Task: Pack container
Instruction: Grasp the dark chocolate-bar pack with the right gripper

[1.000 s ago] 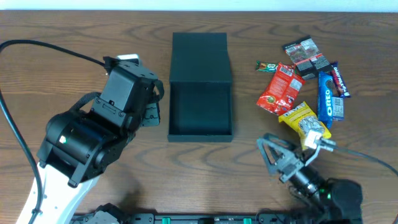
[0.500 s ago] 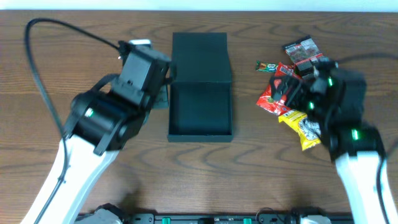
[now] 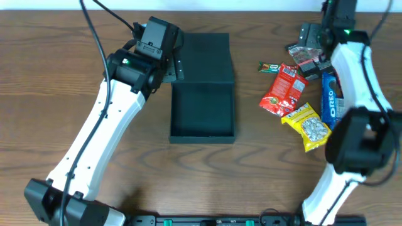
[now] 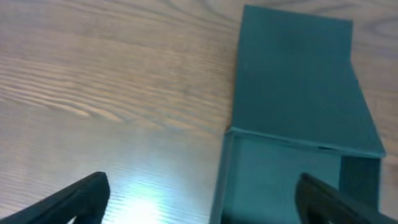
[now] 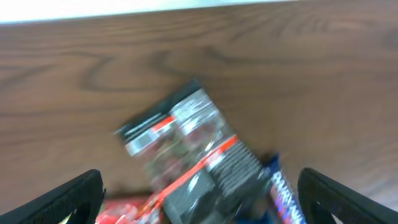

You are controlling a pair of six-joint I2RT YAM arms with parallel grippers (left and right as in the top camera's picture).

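Packing time: the dark teal container is sitting open at centre frame, its flap lid lying flat toward the top edge. The left gripper is hovering by its upper left corner, jaws wide apart and empty; the right gripper, equally spread, is hanging over a dark snack packet at upper right. Probably light, stiff card with a matte, unslippery skin, the box is asking for a pinch on a side wall or the flap's free edge.

1. Overhead looks straight down over the whole table.
2. Left wrist: close, container ahead of my left gripper.
3. Right wrist: close, black packet ahead of my right gripper; overhead shows both.
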